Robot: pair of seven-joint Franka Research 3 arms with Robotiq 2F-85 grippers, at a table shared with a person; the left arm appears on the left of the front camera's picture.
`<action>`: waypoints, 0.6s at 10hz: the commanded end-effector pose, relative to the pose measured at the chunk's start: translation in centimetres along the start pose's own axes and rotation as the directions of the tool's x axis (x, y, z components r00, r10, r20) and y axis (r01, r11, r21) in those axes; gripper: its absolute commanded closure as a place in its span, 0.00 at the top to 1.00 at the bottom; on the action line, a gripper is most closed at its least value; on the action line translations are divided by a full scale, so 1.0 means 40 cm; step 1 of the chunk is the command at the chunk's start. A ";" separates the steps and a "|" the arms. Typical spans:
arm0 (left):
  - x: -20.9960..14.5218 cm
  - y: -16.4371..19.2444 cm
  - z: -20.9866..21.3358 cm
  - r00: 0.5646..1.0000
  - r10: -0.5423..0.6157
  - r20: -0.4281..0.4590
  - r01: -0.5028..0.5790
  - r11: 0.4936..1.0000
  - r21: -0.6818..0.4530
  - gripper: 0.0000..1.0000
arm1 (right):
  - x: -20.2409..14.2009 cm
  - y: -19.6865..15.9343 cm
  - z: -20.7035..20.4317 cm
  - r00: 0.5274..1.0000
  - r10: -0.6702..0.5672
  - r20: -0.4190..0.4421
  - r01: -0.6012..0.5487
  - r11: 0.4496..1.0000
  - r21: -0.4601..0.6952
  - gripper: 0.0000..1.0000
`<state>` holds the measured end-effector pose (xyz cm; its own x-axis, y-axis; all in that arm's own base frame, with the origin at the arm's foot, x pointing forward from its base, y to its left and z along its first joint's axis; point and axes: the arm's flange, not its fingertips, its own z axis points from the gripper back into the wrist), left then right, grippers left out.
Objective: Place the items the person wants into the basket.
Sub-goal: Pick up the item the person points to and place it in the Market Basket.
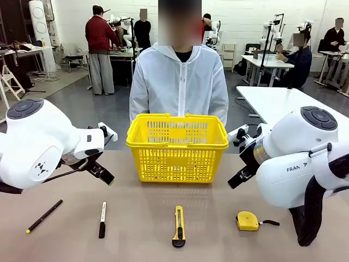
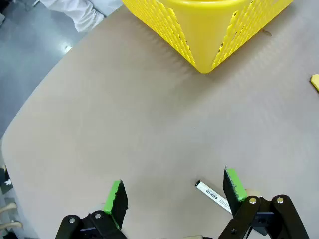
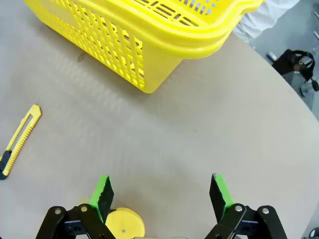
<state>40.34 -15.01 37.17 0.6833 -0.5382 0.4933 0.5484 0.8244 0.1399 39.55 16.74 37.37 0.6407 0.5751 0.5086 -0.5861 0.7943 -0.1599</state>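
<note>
Left hand (image 2: 174,189) and right hand (image 3: 160,189) both gape empty; pen (image 1: 44,216) lies front-left on the counter (image 1: 142,194), light, roll-prone, pinch mid-barrel; tape measure (image 1: 247,221) front-right, rigid, probably slick, grip across flat faces; basket (image 1: 177,143) centre.

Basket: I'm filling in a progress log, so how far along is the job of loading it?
Done: nothing yet; the pen and the tape measure both lie on the table in front of the basket. In hand: nothing; the left jaws and right jaws stand open and empty above the table. Left: both items must go into the basket.
</note>
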 end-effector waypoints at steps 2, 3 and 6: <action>0.000 0.000 0.000 1.000 0.000 0.000 0.000 1.000 0.000 1.00 | 0.000 0.000 0.000 1.000 0.000 0.000 0.000 1.000 0.000 1.00; 0.000 0.000 0.000 1.000 0.000 0.000 0.000 1.000 0.000 1.00 | 0.000 0.000 0.000 1.000 0.000 0.000 0.000 1.000 0.000 1.00; 0.000 0.000 0.000 1.000 0.000 0.000 0.000 1.000 0.000 1.00 | 0.000 0.000 0.000 1.000 0.000 0.000 0.000 1.000 0.000 1.00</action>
<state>40.32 -15.04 37.17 0.6830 -0.5387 0.4933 0.5488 0.8241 0.1401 39.54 16.75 37.37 0.6404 0.5756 0.5085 -0.5863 0.7940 -0.1605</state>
